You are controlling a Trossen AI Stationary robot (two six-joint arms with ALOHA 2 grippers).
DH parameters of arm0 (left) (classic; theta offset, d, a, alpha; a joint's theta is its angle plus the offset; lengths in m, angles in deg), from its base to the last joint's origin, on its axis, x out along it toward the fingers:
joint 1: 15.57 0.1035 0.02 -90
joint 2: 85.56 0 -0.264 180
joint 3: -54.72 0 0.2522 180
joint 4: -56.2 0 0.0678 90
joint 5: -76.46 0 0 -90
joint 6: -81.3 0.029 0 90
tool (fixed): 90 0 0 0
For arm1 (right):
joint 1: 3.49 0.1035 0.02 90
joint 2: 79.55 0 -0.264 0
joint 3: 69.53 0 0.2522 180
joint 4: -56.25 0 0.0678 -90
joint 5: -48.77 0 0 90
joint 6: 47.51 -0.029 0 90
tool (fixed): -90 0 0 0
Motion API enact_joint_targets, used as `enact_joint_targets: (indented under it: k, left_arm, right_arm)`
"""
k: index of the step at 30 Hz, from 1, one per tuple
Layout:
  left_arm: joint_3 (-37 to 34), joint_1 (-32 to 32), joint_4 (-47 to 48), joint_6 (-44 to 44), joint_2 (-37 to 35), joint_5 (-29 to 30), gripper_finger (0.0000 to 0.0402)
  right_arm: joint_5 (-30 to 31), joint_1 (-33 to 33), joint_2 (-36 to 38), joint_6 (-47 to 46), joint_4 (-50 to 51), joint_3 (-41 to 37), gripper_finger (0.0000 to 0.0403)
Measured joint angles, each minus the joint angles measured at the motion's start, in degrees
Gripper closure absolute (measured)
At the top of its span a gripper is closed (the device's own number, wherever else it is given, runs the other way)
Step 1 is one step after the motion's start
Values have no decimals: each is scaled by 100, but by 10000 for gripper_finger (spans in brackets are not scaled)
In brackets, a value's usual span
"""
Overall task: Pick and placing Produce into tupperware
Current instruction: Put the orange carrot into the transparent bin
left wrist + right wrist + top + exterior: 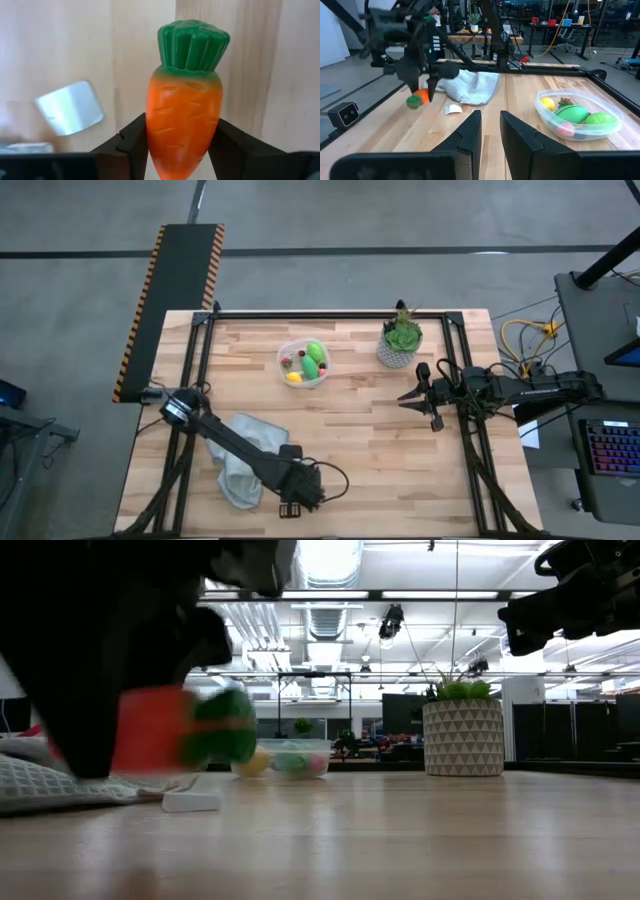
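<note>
Gripping the carrot (184, 115) — left end effector (181, 150), green top pointing outward.

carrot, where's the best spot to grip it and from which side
Grip the carrot across its orange body, as the left gripper does now: one finger on each flank, below the green top. The body is widest near the top and tapers to the tip, so a hold near the thick middle probably slips least. It hangs above the table, near the white cube.

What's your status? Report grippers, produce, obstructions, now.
Left gripper shut on carrot, lifted near the cloth. Right gripper idle beside the plant pot. Tupperware holds lemon and green pieces. Small white cube on table, path looks clear.
</note>
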Motion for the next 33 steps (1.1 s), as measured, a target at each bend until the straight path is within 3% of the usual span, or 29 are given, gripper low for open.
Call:
enact_joint_targets:
  k: [7, 15, 26, 33]
  left_arm:
    - [0, 193, 463, 399, -548, 1095, 256]
    - [-24, 999, 880, 1612, -1211, 2302, 256]
    - [-48, 3205, 815, 3745, -1816, 2326, 256]
    - [-195, 4594, 579, 4499, -1742, 1400, 256]
  right_arm:
    - [0, 0, 0, 0, 2, -2, 339]
    - [0, 0, 7, -114, -7, -2, 339]
    - [0, 0, 7, -166, -8, -2, 339]
    - [0, 0, 7, -119, 5, -2, 339]
